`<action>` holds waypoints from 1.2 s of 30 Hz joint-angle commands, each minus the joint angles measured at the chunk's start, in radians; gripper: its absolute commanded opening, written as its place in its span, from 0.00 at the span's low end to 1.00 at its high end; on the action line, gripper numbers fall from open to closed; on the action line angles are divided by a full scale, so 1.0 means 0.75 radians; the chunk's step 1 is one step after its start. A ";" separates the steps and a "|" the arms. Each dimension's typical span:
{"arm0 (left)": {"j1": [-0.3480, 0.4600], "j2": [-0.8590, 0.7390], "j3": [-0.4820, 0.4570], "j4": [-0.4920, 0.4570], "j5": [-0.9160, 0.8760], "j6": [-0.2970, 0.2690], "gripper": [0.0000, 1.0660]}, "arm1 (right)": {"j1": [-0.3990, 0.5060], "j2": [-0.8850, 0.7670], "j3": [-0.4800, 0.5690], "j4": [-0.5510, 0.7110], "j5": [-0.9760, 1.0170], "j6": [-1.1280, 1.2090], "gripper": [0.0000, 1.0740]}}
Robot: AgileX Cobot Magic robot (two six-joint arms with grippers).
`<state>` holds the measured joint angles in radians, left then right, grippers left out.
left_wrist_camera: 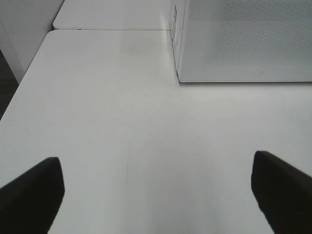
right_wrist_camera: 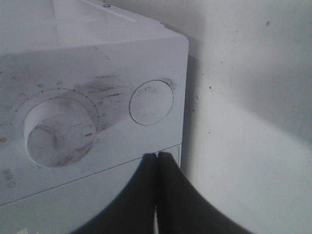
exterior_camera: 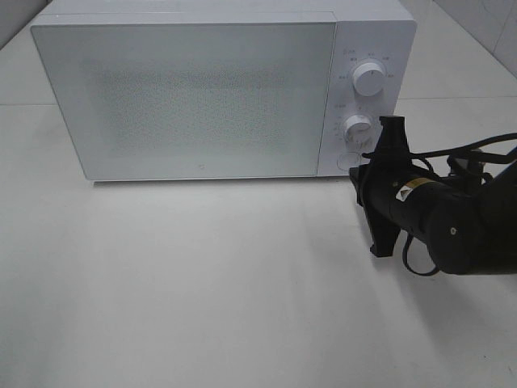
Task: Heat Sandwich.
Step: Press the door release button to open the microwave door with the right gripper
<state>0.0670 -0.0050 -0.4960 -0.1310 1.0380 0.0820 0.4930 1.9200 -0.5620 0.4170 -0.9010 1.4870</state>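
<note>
The left gripper [left_wrist_camera: 156, 194] hangs with its fingers spread wide over bare table [exterior_camera: 202, 283], near and left of the microwave [exterior_camera: 194, 97], holding nothing. The microwave door [exterior_camera: 186, 97] is shut. Right of it are the upper knob [exterior_camera: 370, 78], the lower knob [exterior_camera: 356, 127] and the round button [exterior_camera: 347, 159]. The right gripper [exterior_camera: 359, 174] has its fingers pressed together on nothing, the tip just beside that button.

The sandwich is in no view. It may be behind the frosted door, but that cannot be told.

The step looks like a push on the button or a turn of the lower knob with the closed tip. To do it well, centre the tip on the button face, since it sits off to the door side now. Push straight in without sliding onto the seam, and keep the left arm away from the door's swing.

The high view shows the whole front and both knobs, but the arm half hides the button. The right wrist view shows the button [right_wrist_camera: 151, 102] in full, the knob's [right_wrist_camera: 58, 131] red mark and the closed tip [right_wrist_camera: 157, 160] close to the panel. Only the left wrist view shows the microwave's left side.
</note>
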 commanded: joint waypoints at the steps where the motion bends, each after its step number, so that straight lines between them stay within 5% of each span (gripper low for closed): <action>1: -0.001 -0.033 0.001 -0.004 -0.003 -0.003 0.92 | -0.008 0.037 -0.073 -0.015 0.035 -0.027 0.00; 23: -0.001 -0.033 0.001 -0.004 -0.003 -0.003 0.92 | -0.116 0.200 -0.321 -0.017 0.161 -0.055 0.00; 36: -0.001 -0.033 0.001 -0.004 -0.003 -0.003 0.92 | -0.116 0.219 -0.392 0.009 -0.119 -0.107 0.00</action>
<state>0.0670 -0.0050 -0.4960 -0.1310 1.0380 0.0820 0.4140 2.0940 -0.7990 0.4260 -0.8320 1.4420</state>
